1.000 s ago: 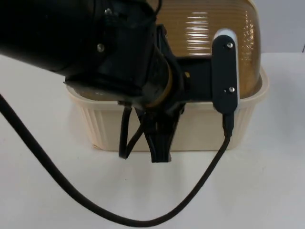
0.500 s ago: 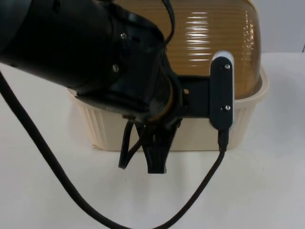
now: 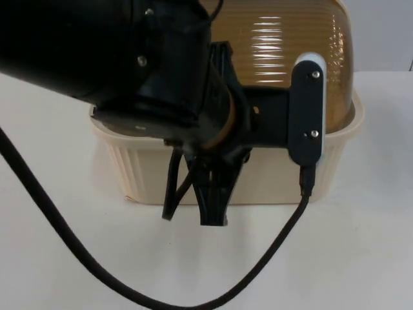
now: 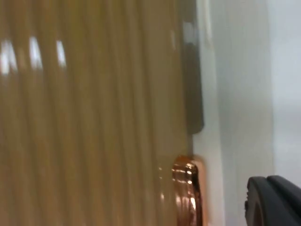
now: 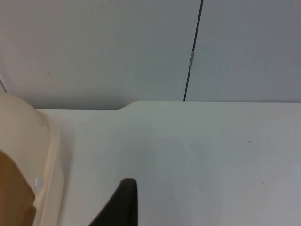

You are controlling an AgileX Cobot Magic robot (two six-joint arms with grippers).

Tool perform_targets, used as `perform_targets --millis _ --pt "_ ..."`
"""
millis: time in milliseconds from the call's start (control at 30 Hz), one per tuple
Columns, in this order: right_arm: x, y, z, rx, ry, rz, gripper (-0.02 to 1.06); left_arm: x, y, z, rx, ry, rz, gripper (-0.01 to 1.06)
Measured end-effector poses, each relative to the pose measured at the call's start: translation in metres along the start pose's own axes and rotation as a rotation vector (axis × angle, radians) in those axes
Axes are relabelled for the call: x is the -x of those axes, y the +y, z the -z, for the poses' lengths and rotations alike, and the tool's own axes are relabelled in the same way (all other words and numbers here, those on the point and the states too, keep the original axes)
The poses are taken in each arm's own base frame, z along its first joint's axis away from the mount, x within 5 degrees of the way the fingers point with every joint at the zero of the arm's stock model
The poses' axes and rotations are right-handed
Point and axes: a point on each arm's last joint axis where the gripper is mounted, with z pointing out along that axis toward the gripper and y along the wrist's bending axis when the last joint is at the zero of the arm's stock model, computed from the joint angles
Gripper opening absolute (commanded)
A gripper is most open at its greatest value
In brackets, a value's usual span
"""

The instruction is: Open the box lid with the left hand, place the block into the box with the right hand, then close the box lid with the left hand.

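My left arm hides much of the cream box [image 3: 271, 174] on the white table [image 3: 361, 252]. My left tool [image 3: 213, 210] hangs before the box's front wall; it is clenched. From the left wrist, the ribbed amber lid [image 4: 94, 117] looms close beside a copper latch [image 4: 188, 188]. My right wrist camera sees the box's rim [image 5: 33, 155] and the grey partition wall [image 5: 117, 47].

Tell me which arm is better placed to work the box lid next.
Left. The left gripper hangs at the front of the cream box, close against the ribbed amber lid. The right gripper is beside the box over bare table.
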Motion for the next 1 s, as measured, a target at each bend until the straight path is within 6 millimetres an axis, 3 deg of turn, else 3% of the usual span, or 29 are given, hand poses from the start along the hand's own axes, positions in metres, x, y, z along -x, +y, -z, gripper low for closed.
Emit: perform_targets --millis 1000 --pt "0.0000 0.0001 0.0000 0.001 0.000 -0.006 1.05 -0.0049 0.0077 -0.0065 0.035 -0.014 -0.009 0.00"
